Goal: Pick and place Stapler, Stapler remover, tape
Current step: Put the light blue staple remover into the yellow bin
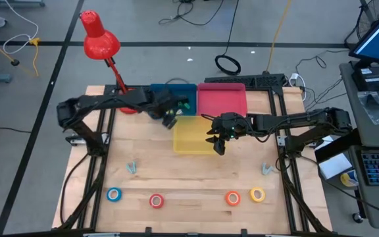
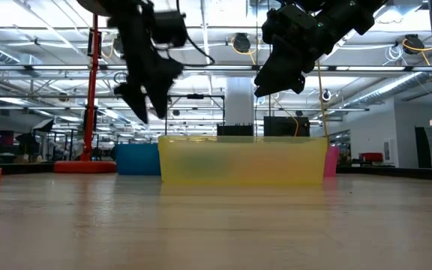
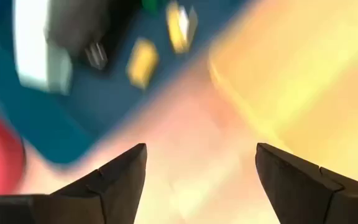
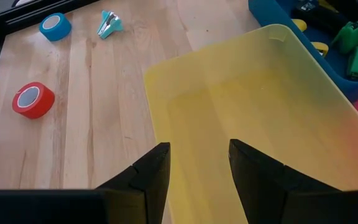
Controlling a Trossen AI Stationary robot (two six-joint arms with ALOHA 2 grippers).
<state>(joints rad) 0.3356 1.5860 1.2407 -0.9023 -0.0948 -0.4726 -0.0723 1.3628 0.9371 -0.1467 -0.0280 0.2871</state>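
Note:
Four tape rolls lie flat along the table's near edge: blue tape (image 1: 114, 194), red tape (image 1: 156, 200), orange tape (image 1: 233, 197) and yellow tape (image 1: 257, 195). The right wrist view shows the blue tape (image 4: 55, 26) and red tape (image 4: 33, 99). Two pale blue staple removers (image 1: 132, 168) (image 1: 267, 169) rest on the wood. My left gripper (image 1: 170, 118) hovers open between the blue bin (image 1: 173, 97) and the yellow bin (image 1: 193, 135). My right gripper (image 4: 197, 146) hangs open above the yellow bin (image 4: 247, 118) and holds nothing.
A pink bin (image 1: 221, 99) stands behind the yellow one. Small green and yellow things (image 4: 353, 53) lie in the blue bin. A red desk lamp (image 1: 99, 39) rises at the far left corner. Bare wood lies between the bins and the tape row.

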